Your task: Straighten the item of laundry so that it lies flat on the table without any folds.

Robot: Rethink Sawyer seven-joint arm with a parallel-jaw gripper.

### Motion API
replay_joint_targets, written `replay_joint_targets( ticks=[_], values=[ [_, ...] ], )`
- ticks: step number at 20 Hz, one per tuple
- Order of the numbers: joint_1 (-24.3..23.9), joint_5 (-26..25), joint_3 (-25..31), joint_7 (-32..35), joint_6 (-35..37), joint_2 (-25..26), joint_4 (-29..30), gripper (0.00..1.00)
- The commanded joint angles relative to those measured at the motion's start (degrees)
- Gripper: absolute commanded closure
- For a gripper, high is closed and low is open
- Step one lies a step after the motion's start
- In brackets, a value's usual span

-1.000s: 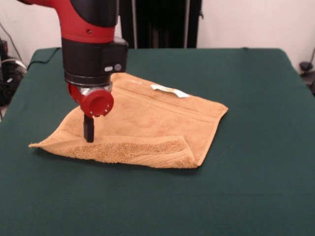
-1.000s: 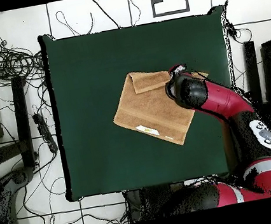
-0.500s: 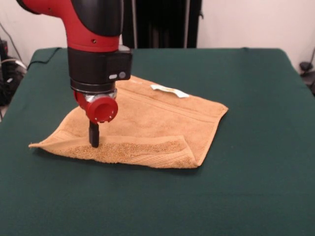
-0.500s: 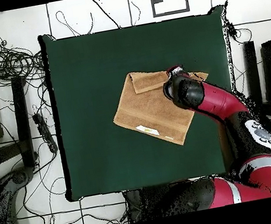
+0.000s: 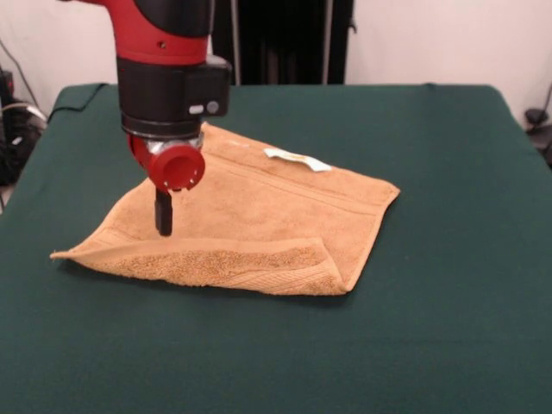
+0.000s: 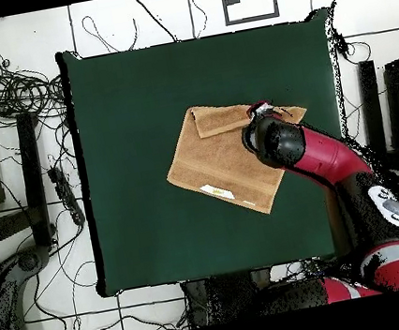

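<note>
Your towel [image 5: 259, 216] sits centre-left of the front view on the green table [image 5: 448, 285], near edge folded over w/ a flap at lower right. Gripper [image 5: 163, 220] hangs over its left part; can't tell if fingers are apart or together.

Tangled black cables [image 6: 14, 91] lie on the tiled floor [image 6: 102, 23].

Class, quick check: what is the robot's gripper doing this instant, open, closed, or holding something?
Gripper: cannot be told; it stands above the towel near its folded edge, but the views do not show whether it is open or shut.
</note>
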Motion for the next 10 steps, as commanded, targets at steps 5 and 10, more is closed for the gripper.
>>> replay_joint_targets(
  ticks=[5, 10],
  values=[
    [2.19, 4.07, 4.08, 9.69, 3.84, -4.77, 7.69, 1.0],
    [2.35, 4.1, 4.33, 10.06, -0.67, -0.92, 5.99, 1.0]
  ],
)
